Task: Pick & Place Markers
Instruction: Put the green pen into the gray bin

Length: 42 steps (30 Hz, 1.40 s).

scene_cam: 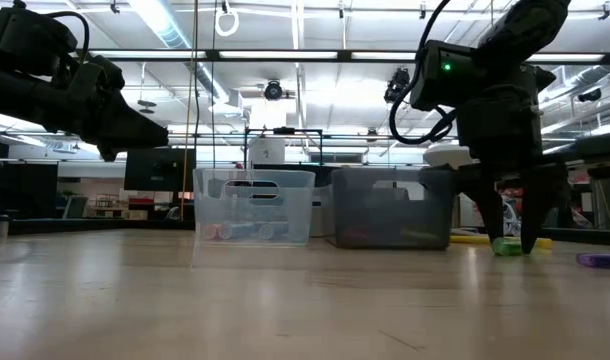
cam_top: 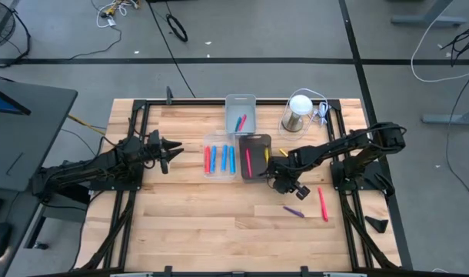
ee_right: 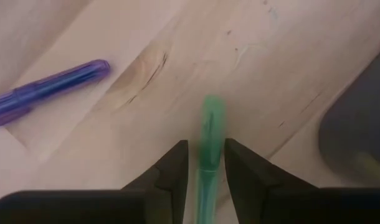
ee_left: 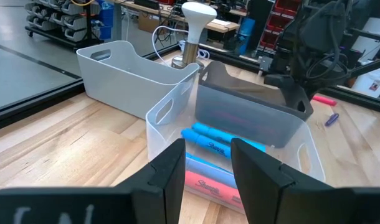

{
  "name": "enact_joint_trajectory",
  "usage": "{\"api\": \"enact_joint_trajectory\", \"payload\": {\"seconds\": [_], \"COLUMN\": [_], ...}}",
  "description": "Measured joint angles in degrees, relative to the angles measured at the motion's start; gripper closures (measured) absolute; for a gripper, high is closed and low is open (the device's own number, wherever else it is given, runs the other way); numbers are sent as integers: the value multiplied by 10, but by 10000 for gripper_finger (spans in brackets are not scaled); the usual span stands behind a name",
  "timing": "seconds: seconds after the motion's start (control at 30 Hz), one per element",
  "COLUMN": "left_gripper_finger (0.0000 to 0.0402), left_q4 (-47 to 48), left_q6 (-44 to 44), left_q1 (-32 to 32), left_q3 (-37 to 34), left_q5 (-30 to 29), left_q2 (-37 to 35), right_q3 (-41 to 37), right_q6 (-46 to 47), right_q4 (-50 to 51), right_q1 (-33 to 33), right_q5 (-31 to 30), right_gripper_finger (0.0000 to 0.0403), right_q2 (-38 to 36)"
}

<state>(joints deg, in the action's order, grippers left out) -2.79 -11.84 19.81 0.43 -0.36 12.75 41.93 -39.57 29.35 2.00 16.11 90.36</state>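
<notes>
My right gripper (cam_top: 285,183) reaches down to the table just right of the dark bin (cam_top: 254,155). It is open, with a finger on each side of a green marker (ee_right: 210,124) that lies on the wood (scene_cam: 505,246). A purple marker (cam_top: 294,211) and a red one (cam_top: 323,204) lie on the table nearer the front edge. Red and blue markers lie in the clear bin (cam_top: 219,158), and pink and yellow ones in the dark bin. My left gripper (cam_top: 175,146) hovers open, left of the clear bin. My right gripper (ee_right: 207,155) comes down from above and straddles the green marker near one end (ee_right: 209,168), fingers across it. A thin strip of wood shows beside one finger (ee_right: 177,165). Whether the pads touch the marker, I cannot tell. The marker lies on the table.
A light grey bin (cam_top: 241,114) with a blue and a red marker stands behind the two bins. A white-topped lamp on a metal can (cam_top: 298,111) is at the far right. Bare wood lies in front of the bins, framed by black rails.
</notes>
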Motion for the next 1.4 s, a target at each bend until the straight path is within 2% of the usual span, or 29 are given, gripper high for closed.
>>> {"api": "enact_joint_trajectory", "payload": {"seconds": [0.13,0.9,1.13,1.4], "left_gripper_finger": [266,266,266,266], "left_q4": [0,0,0,0], "left_q6": [0,0,0,0], "left_q1": [0,0,0,0], "left_q3": [0,0,0,0], "left_q5": [0,0,0,0], "left_q2": [0,0,0,0], "right_q3": [0,0,0,-17], "right_q6": [31,359,392,330], "right_q4": [0,-43,-31,-24], "right_q1": [0,0,0,0], "right_q5": [-2,-3,-3,-42], "right_gripper_finger": [295,295,295,295], "right_q2": [-1,-3,-3,-17]}}
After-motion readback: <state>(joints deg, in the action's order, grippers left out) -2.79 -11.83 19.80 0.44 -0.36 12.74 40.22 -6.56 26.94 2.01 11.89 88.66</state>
